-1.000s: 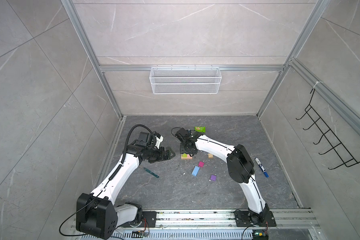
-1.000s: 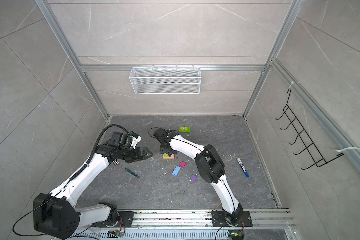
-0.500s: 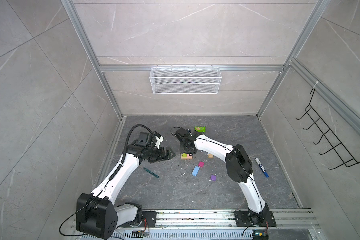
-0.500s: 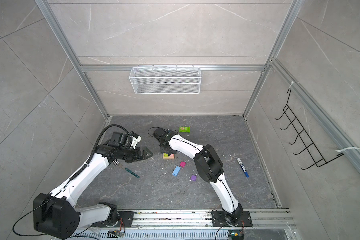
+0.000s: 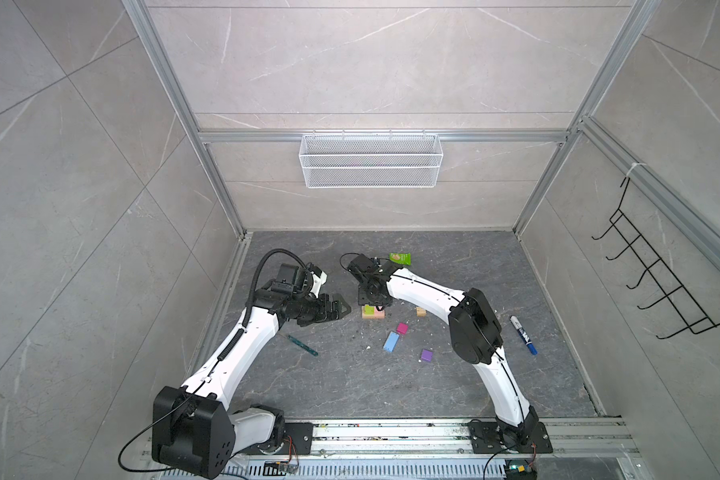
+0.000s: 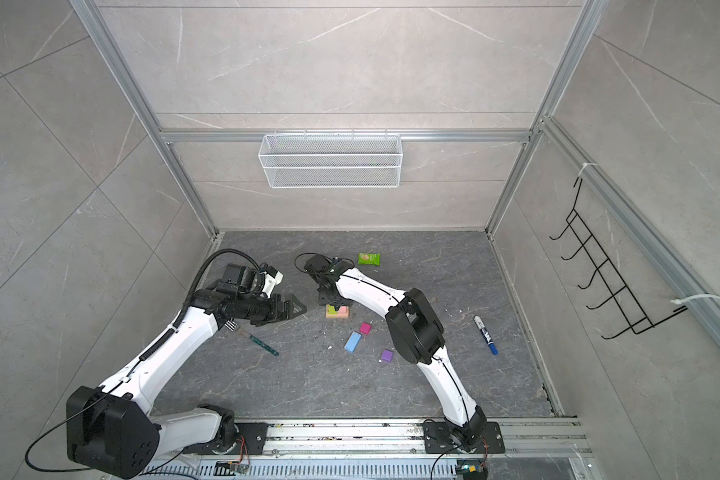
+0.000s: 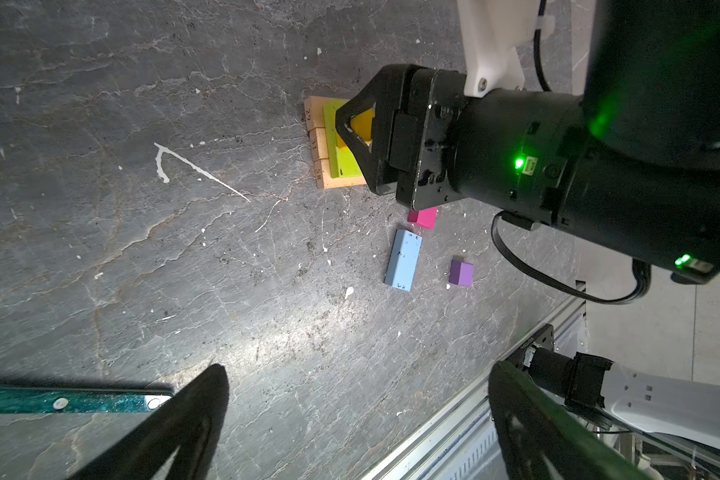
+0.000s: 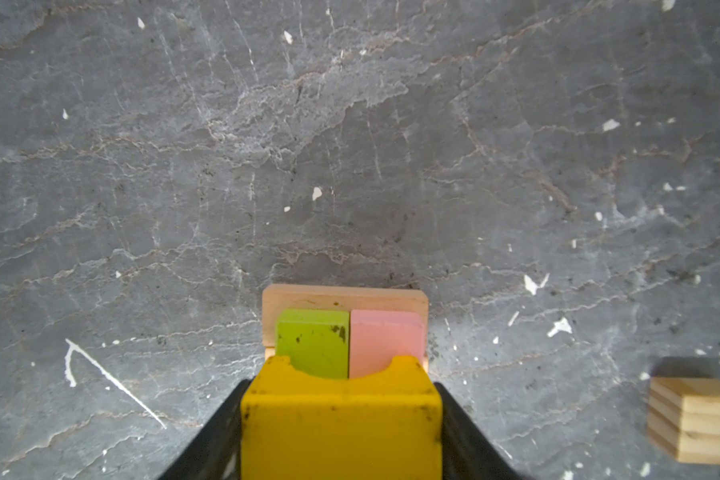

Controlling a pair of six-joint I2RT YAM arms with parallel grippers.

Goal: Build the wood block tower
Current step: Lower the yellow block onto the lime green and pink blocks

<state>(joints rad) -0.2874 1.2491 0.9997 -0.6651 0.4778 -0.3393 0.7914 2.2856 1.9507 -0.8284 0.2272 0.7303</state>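
Observation:
The tower (image 5: 373, 313) is three tan bars (image 7: 317, 143) side by side with a lime block (image 8: 312, 347) and a pink block (image 8: 385, 340) on top. My right gripper (image 8: 341, 390) points down right above them, shut on a yellow block (image 8: 341, 419) that rests on the lime and pink pair. My left gripper (image 5: 341, 309) stands open and empty a little left of the tower, its fingers (image 7: 208, 390) spread over bare floor. Loose blocks lie nearby: magenta (image 5: 401, 328), light blue (image 5: 391, 341), purple (image 5: 426, 355) and a tan cube (image 8: 697, 419).
A thin teal stick (image 5: 303, 345) lies beside the left forearm. A green snack packet (image 5: 400, 258) sits behind the right wrist and a blue marker (image 5: 523, 335) lies to the right. A wire basket (image 5: 371, 160) hangs on the back wall. The metal rail (image 5: 391, 432) runs along the front.

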